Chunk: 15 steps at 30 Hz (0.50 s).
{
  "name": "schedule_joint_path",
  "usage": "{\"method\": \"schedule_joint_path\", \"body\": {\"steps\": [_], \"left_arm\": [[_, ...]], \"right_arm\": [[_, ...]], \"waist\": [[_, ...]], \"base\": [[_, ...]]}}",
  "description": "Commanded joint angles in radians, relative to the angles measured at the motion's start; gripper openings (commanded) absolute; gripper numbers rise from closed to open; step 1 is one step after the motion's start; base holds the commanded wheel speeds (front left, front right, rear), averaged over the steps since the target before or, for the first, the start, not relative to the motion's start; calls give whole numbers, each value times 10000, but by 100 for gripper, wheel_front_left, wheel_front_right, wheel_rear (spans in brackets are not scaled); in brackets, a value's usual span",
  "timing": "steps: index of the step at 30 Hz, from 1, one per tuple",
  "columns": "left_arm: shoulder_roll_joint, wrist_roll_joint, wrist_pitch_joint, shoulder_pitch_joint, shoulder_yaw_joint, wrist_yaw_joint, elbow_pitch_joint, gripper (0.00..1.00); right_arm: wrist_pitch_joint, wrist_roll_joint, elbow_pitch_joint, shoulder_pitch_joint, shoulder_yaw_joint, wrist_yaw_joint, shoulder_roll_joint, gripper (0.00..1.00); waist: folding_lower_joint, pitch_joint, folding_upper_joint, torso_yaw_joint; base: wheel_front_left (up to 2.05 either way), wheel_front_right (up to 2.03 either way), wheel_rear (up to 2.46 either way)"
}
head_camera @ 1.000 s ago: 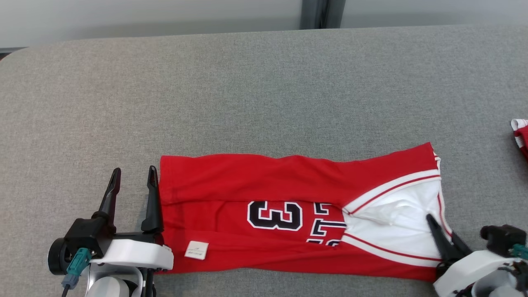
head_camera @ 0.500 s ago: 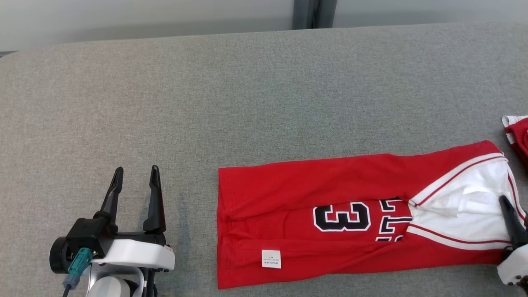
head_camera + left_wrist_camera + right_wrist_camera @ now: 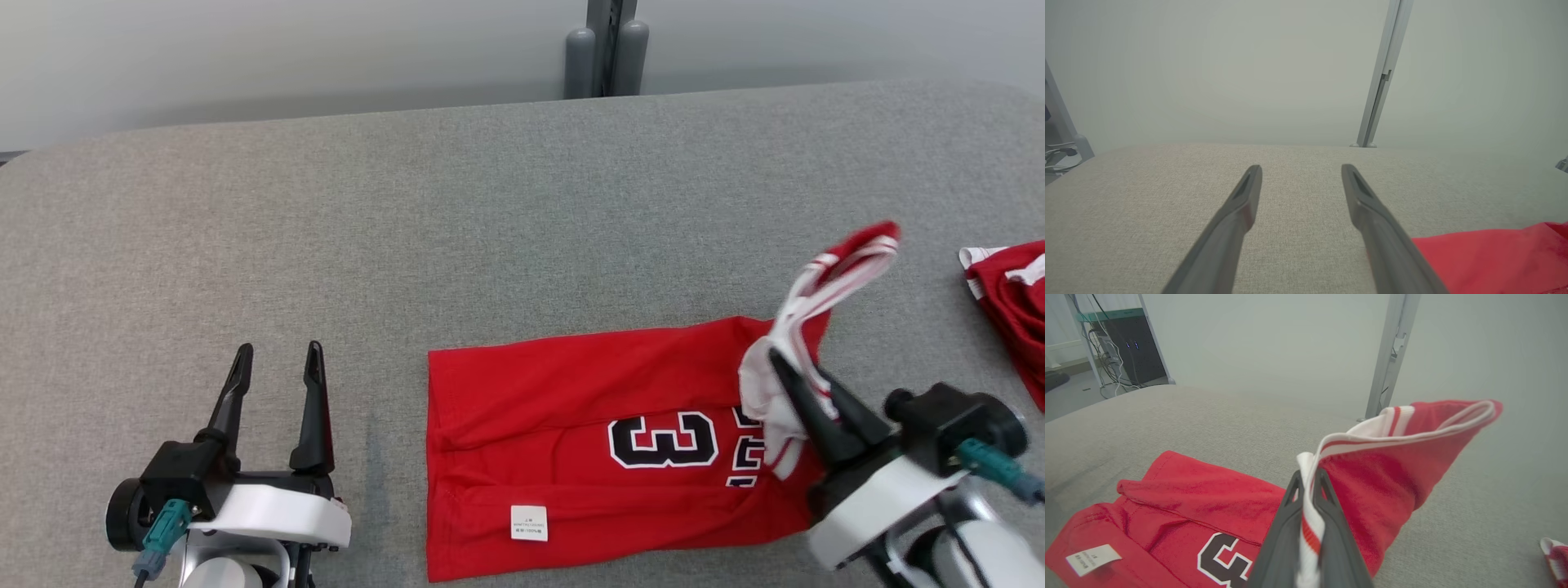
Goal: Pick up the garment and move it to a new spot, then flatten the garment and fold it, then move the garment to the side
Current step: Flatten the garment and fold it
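Right gripper [image 3: 793,364] fingers pinch lifted white-trimmed end of red basketball jersey [image 3: 571,408]; left gripper [image 3: 278,349], at its 9 o'clock, fingers spread.

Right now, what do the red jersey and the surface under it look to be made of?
The red jersey: thin, soft knit, probably polyester, matte; it creases and drapes limply from the right end effector. The surface: grey woven upholstery-like fabric, matte, with a visible heathered weave.
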Motion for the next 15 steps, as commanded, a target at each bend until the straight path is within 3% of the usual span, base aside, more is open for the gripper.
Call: {"method": "schedule_joint_path", "body": {"steps": [1, 8, 15], "left_arm": [[42, -37, -45, 33, -14, -38, 21, 100], [11, -58, -44, -45, -149, -66, 74, 100], [-45, -87, -44, -115, -270, -110, 135, 100]], "right_arm": [[141, 9, -255, -167, 425, 2, 134, 0], [382, 317, -146, -531, 2092, 0, 952, 0], [100, 776, 1350, -1146, 3117, 2, 2295, 0]], "waist": [[0, -66, -1, 73], [0, -149, -1, 434], [0, -57, -1, 834]], "base": [[0, 0, 0], [0, 0, 0], [0, 0, 0]]}}
